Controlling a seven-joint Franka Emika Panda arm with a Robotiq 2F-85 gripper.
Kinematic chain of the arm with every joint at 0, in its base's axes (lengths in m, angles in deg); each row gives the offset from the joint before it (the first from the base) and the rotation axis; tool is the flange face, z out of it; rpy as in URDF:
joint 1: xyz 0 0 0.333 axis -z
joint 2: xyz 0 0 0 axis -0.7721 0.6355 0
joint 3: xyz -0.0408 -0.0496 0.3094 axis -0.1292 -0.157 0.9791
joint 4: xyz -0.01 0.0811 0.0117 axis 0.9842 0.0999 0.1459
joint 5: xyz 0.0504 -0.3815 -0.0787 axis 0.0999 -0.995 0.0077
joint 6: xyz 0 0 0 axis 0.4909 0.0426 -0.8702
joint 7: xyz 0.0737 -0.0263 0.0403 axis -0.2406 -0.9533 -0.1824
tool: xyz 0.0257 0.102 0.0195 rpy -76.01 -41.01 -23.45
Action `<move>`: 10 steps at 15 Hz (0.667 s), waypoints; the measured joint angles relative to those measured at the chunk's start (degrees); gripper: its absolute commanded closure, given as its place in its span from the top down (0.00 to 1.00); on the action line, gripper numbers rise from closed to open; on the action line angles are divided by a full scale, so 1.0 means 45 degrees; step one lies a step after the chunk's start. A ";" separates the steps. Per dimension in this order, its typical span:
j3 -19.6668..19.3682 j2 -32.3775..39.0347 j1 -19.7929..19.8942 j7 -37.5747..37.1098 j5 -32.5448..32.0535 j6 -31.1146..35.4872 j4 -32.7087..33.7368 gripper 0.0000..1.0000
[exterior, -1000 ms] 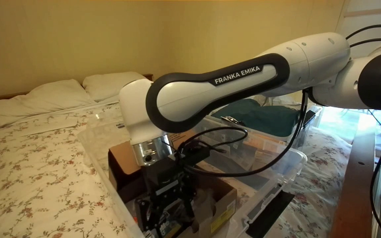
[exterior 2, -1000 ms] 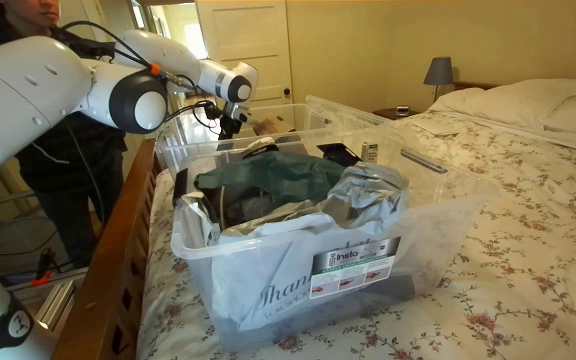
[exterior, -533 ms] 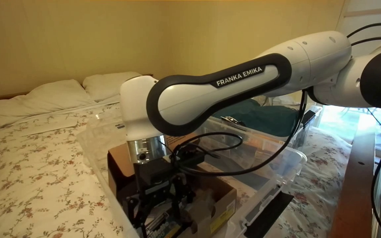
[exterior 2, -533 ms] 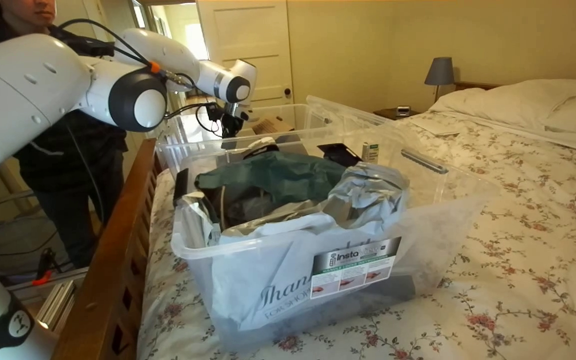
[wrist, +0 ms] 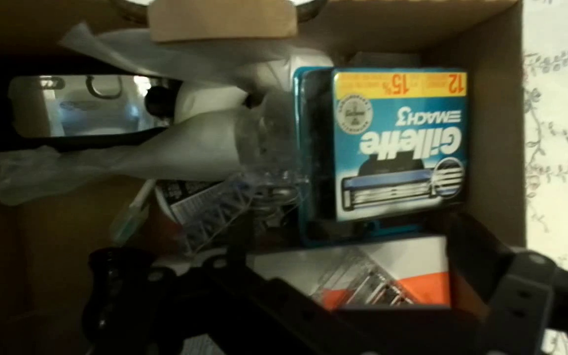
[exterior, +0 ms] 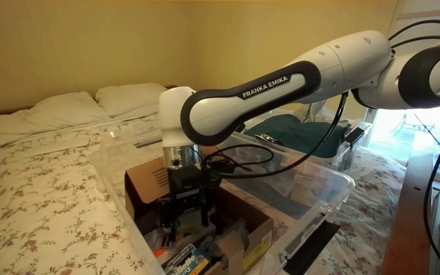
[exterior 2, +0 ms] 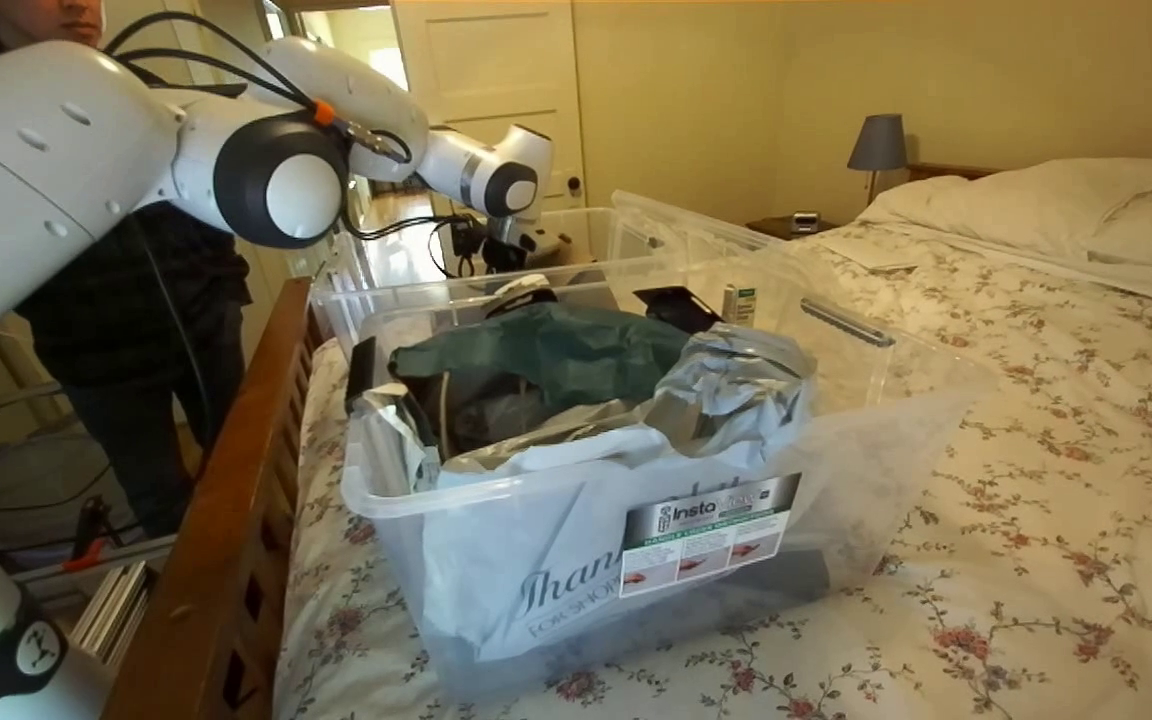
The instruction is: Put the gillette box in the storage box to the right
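Pincer (wrist: pixel 347 239) spread, pointing down over the carton (exterior: pixel 260 233). Wrist view: orange-and-white pack (wrist: pixel 417 259) shows between its tips. Gillette box (wrist: pixel 397 148) lies in the carton, label up, near the pincer. Carton stands inside a clear tub (exterior: pixel 346 182). Just beside that tub: storage box (exterior 2: pixel 376 507), holding green cloth (exterior 2: pixel 556 350) and grey bag (exterior 2: pixel 736 385).

"FRANKA EMIKA" is printed on the arm (exterior: pixel 224 110). "Gillette", "MACH3", "12" and "15%" are carried by the gillette box (wrist: pixel 397 143). Near the bed's wooden edge (exterior 2: pixel 231 470), "InstaView" is borne by the storage box (exterior 2: pixel 391 506) label (exterior 2: pixel 711 535); "Than" and "FOR SHOP" by the bag (exterior 2: pixel 536 535) inside.
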 measured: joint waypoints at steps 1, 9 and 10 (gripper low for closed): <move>0.0076 -0.0293 0.0264 0.0082 0.0071 0.0026 -0.0535 1.00; 0.1171 -0.2236 0.1379 0.0847 0.0615 0.0255 -0.4289 1.00; 0.1182 -0.2341 0.1378 0.0847 0.0622 0.0313 -0.4448 1.00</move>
